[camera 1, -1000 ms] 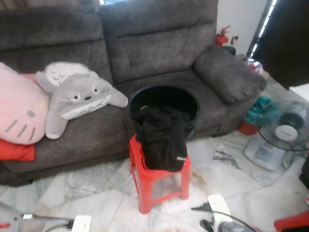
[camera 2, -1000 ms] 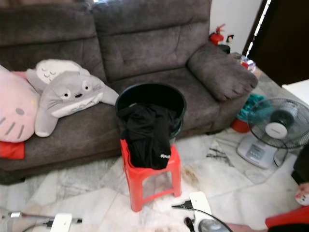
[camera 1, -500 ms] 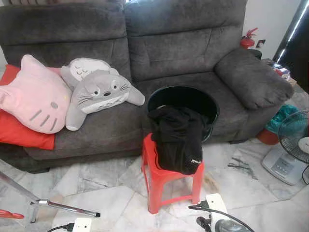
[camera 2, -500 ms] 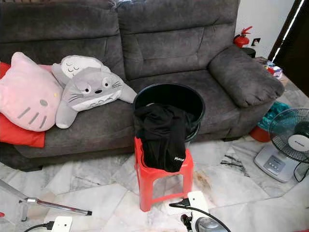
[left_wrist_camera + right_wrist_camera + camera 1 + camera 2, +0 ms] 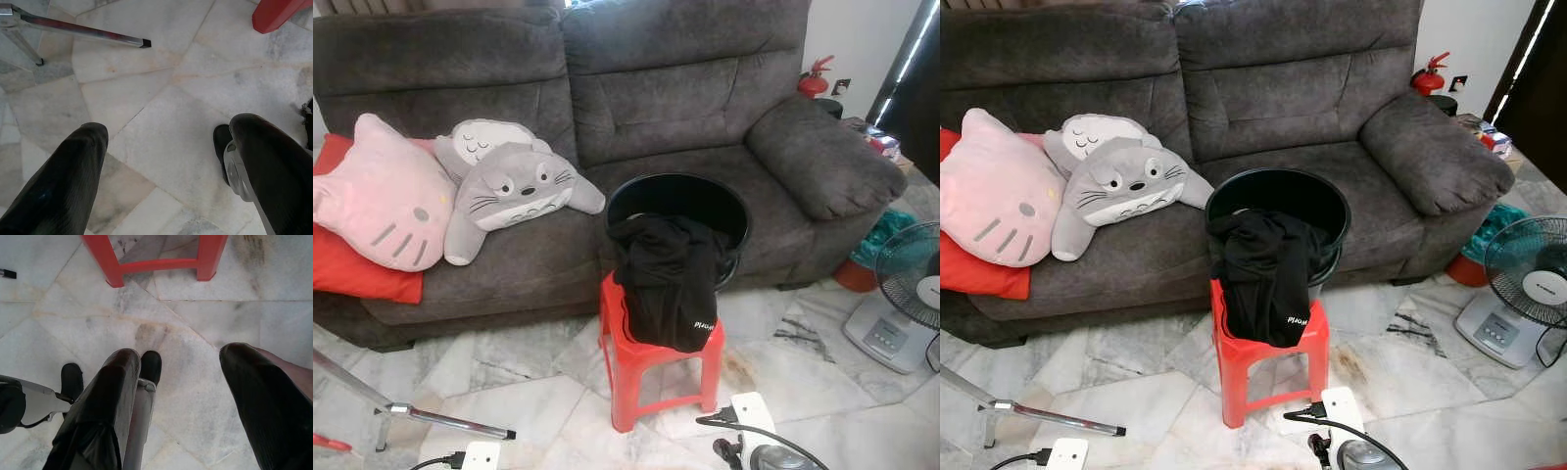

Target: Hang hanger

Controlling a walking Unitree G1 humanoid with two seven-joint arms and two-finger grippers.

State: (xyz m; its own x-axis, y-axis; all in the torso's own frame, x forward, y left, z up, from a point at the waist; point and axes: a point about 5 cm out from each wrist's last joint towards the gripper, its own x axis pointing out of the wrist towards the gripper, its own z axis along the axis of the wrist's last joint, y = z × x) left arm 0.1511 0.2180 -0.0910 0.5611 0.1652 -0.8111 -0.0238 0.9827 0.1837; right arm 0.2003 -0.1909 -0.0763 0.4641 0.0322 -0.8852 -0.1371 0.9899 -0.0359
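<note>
A black garment [image 5: 668, 279] hangs over the rim of a black bucket [image 5: 705, 188] that stands on a red plastic stool [image 5: 636, 367] in front of the grey sofa [image 5: 675, 88]. A thin red item [image 5: 331, 444] lies on the floor at the far left; I cannot tell what it is. My left gripper [image 5: 166, 161] hangs open over the marble floor, nothing between its fingers [image 5: 68, 181]. My right gripper [image 5: 181, 396] is also open above the floor, near the stool's legs [image 5: 112, 264].
A metal rack leg [image 5: 440, 421] slants across the floor at the lower left. The white parts and cables in front of the stool belong to my grippers. A floor fan [image 5: 911, 294] stands at the right. Plush cushions [image 5: 382, 201] sit on the sofa's left half.
The head view has swung left since a second ago, so the pink cushion and the metal leg are in the picture. The bucket, garment and stool have not moved.
</note>
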